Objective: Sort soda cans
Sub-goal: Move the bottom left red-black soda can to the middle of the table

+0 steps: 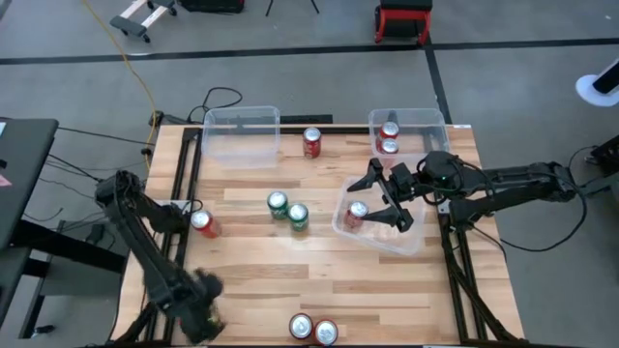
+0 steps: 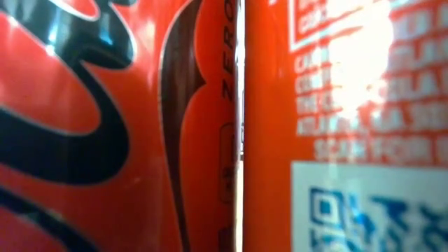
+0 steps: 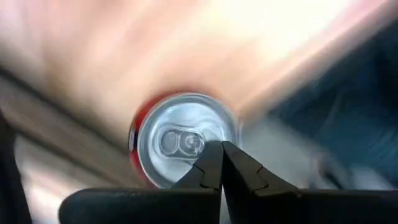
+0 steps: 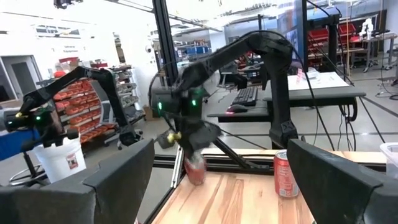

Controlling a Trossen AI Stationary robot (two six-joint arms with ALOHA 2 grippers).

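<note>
My left gripper (image 1: 206,307) is shut near the table's near left corner, pointing down over an upright red soda can (image 3: 180,140). The can also shows under it in the right wrist view (image 4: 194,169); in the high view the gripper hides it. My right gripper (image 1: 385,199) hangs open and level above a skewed clear bin (image 1: 411,240) that holds one red can (image 1: 357,215). Nothing is between its fingers (image 4: 227,186). Two green cans (image 1: 287,209) stand mid-table. Red cans stand at the left (image 1: 203,224), far side (image 1: 311,142) and near edge (image 1: 313,330). My left gripper's shut fingertips (image 3: 211,155) stand from above over the rim of the can's silver top (image 3: 208,134). I cannot tell whether they touch it. The can stands upright on the table.
An empty clear bin (image 1: 242,124) sits at the far left. A bin (image 1: 426,121) at the far right holds two red cans (image 1: 389,138). The two near-edge red cans (image 2: 119,126) fill the low view. Bare wood lies between the green cans and the near edge.
</note>
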